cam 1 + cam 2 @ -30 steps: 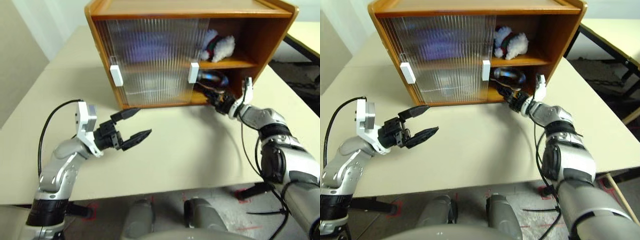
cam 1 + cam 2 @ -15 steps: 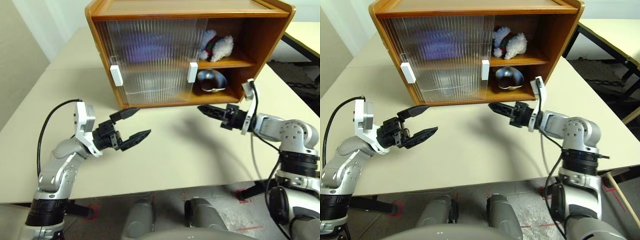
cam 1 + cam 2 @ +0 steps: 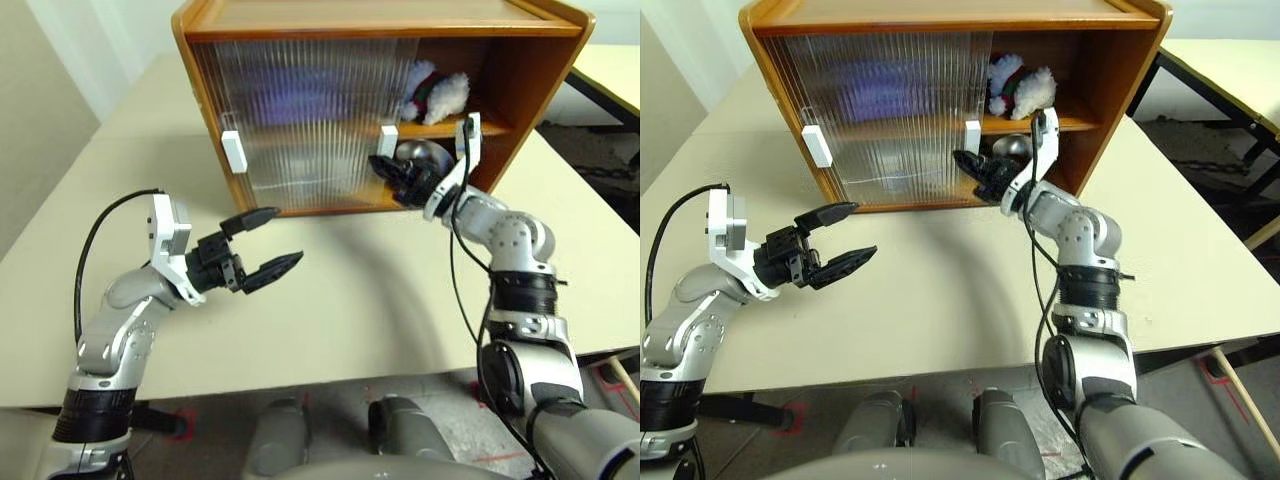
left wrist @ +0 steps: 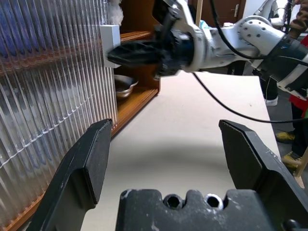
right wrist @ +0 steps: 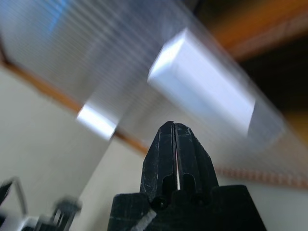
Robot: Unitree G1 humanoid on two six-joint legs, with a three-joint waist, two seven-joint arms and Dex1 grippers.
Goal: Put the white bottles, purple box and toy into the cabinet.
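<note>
**At the cabinet's open bay: right jaws closed by the door handle, left jaws wide**

At the front of the cabinet (image 3: 520,75) we find the right gripper (image 3: 970,166) with its two black tapered fingers pressed flat together, gripping nothing. The closed tip sits just beside the white rectangular handle (image 5: 202,89) of the inner sliding door; we cannot tell whether they touch. Both doors are ribbed translucent plastic, and the second handle (image 3: 232,151) is a matching white block further along the ribbed front from the jaws.

Beyond the closed jaws, on the upper shelf of the open bay, lies the toy (image 3: 437,92), fluffy white plush with red and green trim. On the lower shelf behind the jaws sits a shallow round metal bowl (image 4: 124,85), shiny and smooth. Behind the ribbed doors we see a blurred purple patch, probably the purple box (image 3: 872,78); the white bottles we cannot make out.

The left gripper (image 3: 263,243) hangs above the matte beige table (image 3: 360,300), well apart from the right jaws, its black wedge-shaped fingers spread wide with nothing between them. The cabinet itself is smooth orange-brown wood, with rounded corners.
</note>
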